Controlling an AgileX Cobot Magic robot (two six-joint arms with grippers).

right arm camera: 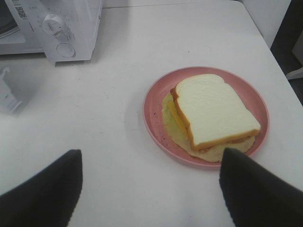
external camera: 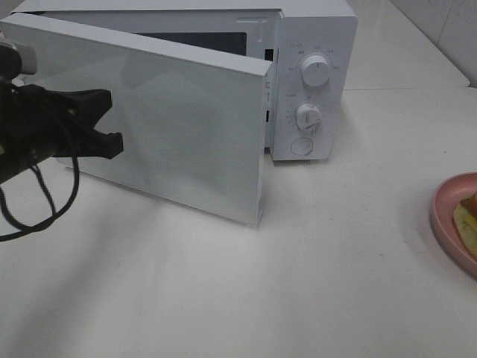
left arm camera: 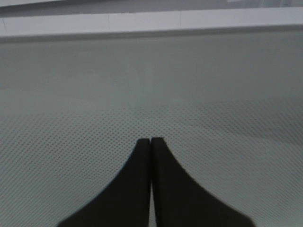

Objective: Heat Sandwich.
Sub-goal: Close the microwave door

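My closed black left gripper is pushing the big white microwave door shut; next, my wide-open right gripper should lift the sandwich.

left pincer: matte black plastic, two tapering forked prongs
left arm cable: thin black, looping loose under arm
left wrist housing: black block
right pincer: two broad matte black fingers, rounded tips

White microwave with door swung open, left jaws against it, pink plate at right edge
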